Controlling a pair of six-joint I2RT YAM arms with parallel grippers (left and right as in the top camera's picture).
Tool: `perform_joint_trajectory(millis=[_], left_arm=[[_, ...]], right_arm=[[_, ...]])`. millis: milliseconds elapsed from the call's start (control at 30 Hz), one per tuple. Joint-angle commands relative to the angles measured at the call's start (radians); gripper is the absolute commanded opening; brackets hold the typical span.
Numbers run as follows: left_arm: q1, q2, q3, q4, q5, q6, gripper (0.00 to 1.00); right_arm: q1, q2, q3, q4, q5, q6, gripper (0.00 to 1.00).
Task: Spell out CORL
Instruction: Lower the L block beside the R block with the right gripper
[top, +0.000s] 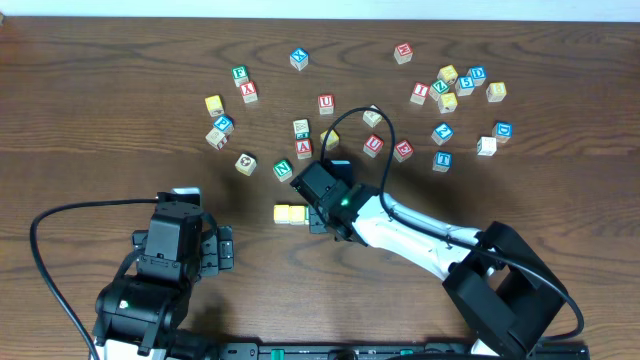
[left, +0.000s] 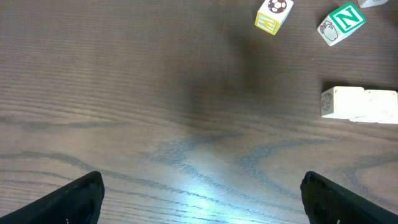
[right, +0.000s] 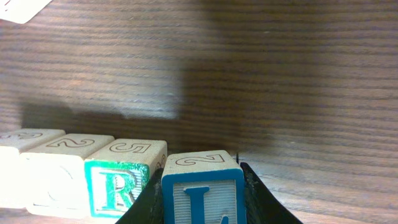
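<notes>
CORL row: right gripper (right: 202, 202) clamped on L cube (right: 200, 186), left gripper (left: 202, 205) spread wide.

You've got the table (top: 100, 100) w/ loose cubes (top: 325, 103) scattered over its far half. Your left gripper hangs over bare wood w/ nothing btwn its jaws. Your right gripper holds the L cube just beside the R cube (right: 118, 177), a touch nearer the wrist cam. Past R, two pale cubes (right: 37, 158) sit in line. They're prob. C and O, but the faces are too washed out to read.
</notes>
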Motion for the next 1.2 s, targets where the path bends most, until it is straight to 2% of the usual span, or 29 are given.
perform_joint_trajectory(millis=[0,800,1167], left_arm=[[0.004,0.0,0.002,-0.003,-0.002,-0.009,0.99],[0.004,0.0,0.002,-0.003,-0.002,-0.009,0.99],[0.004,0.0,0.002,-0.003,-0.002,-0.009,0.99]], right_arm=[[0.012,0.006,-0.01,0.002,0.033,0.019,0.01],[0.011,0.006,-0.02,-0.023,0.109,0.019,0.01],[0.012,0.006,-0.051,0.02,0.106,0.026,0.01]])
